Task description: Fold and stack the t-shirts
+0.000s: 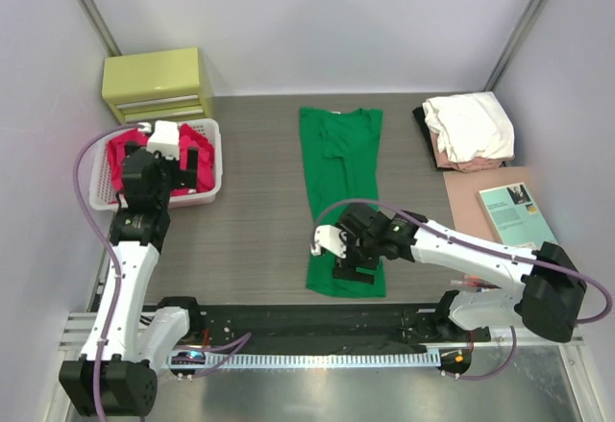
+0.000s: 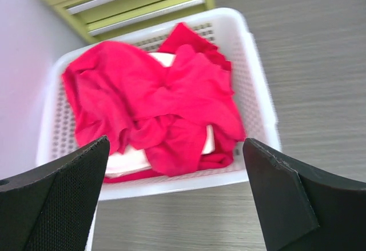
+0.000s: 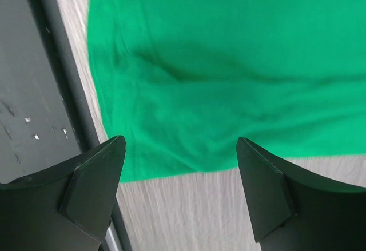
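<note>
Green shirt (image 1: 341, 182) lies mid-worktop (image 1: 259, 239), with the right tool (image 3: 180, 148) wide open and empty over its near hem. Left tool (image 2: 176, 148), fully open and empty, hangs above red shirts (image 2: 171, 102) in basket (image 2: 260, 114).

Right claw (image 3: 180, 148) is standing wide open, its two dark fingers (image 3: 91, 188) framing the corner and edge of a green t-shirt (image 3: 229, 62) that is lying on the grey worktop (image 3: 189, 216). A black panel (image 3: 28, 91) is bordering the worktop at the near edge.
</note>
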`<state>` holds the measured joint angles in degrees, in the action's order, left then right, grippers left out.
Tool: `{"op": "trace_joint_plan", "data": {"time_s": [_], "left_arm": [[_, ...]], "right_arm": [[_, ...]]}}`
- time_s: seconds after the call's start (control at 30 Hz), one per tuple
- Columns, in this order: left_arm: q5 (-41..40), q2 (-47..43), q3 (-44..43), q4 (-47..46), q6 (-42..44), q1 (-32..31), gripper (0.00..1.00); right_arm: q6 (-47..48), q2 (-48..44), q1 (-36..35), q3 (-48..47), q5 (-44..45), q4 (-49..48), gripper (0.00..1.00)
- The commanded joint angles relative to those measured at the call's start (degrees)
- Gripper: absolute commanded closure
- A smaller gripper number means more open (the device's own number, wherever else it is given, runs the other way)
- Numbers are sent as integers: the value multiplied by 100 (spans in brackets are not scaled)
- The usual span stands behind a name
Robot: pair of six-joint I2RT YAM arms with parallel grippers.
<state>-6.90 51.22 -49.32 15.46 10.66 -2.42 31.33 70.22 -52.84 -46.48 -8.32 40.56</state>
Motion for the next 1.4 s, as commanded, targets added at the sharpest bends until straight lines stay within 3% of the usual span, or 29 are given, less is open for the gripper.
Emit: {"op": "trace_joint_plan", "data": {"time_s": [0.0, 0.27, 0.43, 0.57, 1.03, 1.1, 1.17, 1.2, 1.37], "left_arm": [[259, -218, 247, -342, -195, 627, 0], [382, -104, 239, -378, -274, 962, 0], [435, -121, 247, -377, -327, 1006, 0], [443, -182, 335, -395, -292, 1041, 0], [400, -165, 212, -342, -239, 1112, 0], [400, -183, 239, -342, -231, 1112, 0], [408, -183, 247, -342, -222, 1120, 0], [400, -183, 256, -342, -204, 1120, 0], [435, -139, 256, -351, -195, 1129, 0]], "right_arm": [[39, 316, -560, -730, 444, -232, 16], [49, 1029, -1658, -731, 367, -645, 15], [-31, 810, -1712, -293, 190, -777, 4], [-48, 555, -1712, 147, 208, -953, 0], [-162, 1037, -1809, 403, -381, -1137, 0], [-163, 1108, -1835, 412, -372, -1181, 9], [-171, 1239, -1835, 377, -372, -1190, 12], [-171, 1284, -1835, 368, -372, -1190, 30], [-154, 1407, -1835, 332, -268, -1199, 59]]}}
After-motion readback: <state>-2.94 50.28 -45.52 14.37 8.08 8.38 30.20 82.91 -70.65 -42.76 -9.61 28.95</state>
